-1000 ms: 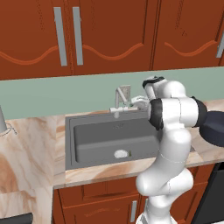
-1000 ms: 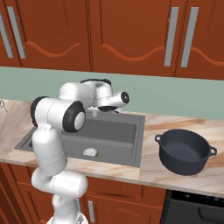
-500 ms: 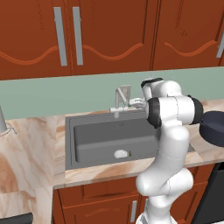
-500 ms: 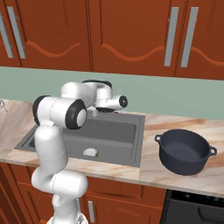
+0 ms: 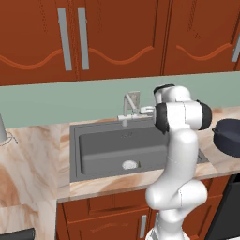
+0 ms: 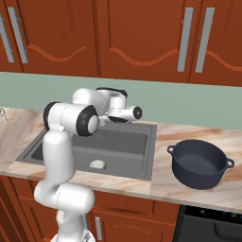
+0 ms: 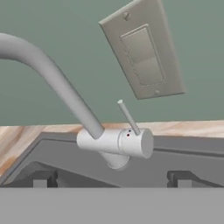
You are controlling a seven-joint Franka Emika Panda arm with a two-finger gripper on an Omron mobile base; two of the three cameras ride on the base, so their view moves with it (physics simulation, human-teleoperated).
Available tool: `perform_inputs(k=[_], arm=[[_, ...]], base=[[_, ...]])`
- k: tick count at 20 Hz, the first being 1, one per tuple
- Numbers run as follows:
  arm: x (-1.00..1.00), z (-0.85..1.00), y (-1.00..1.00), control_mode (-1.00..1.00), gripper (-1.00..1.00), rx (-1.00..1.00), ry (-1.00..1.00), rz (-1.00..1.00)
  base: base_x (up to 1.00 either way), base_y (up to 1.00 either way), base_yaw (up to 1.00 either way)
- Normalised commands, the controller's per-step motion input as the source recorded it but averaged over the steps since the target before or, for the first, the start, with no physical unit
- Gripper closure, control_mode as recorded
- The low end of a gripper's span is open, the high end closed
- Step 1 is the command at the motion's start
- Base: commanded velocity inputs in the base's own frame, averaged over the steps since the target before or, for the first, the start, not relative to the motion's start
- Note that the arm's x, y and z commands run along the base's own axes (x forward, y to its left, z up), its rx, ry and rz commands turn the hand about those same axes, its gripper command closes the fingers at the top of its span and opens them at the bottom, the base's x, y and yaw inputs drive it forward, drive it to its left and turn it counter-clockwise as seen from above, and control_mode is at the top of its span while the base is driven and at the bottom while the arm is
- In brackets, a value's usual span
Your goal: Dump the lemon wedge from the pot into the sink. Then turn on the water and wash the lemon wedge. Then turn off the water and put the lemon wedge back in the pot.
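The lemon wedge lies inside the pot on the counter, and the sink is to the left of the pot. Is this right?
Not quite. The lemon wedge lies in the sink, beside the drain, as the left base view shows. The pot stands right of the sink.

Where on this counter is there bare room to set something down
Bare marble lies left of the sink, and between the sink's right rim and the pot. It is crowded at the back rim, where the open gripper faces the faucet.
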Motion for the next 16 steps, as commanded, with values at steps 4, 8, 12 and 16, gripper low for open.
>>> perform_inputs(k=[4,8,12,16], arm=[[0.1,-0.01,-0.13,-1.0,-1.0,0.0,-0.01,0.0],[0.13,0.0,0.0,-1.0,-1.0,0.0,0.0,0.0],[0.18,0.0,0.0,-1.0,-1.0,0.0,0.0,0.0],[0.17,0.0,0.01,-1.0,-1.0,0.0,0.0,0.0]], base=[[0.0,0.0,0.0],[0.0,0.0,0.0],[0.0,0.0,0.0],[0.0,0.0,0.0]])
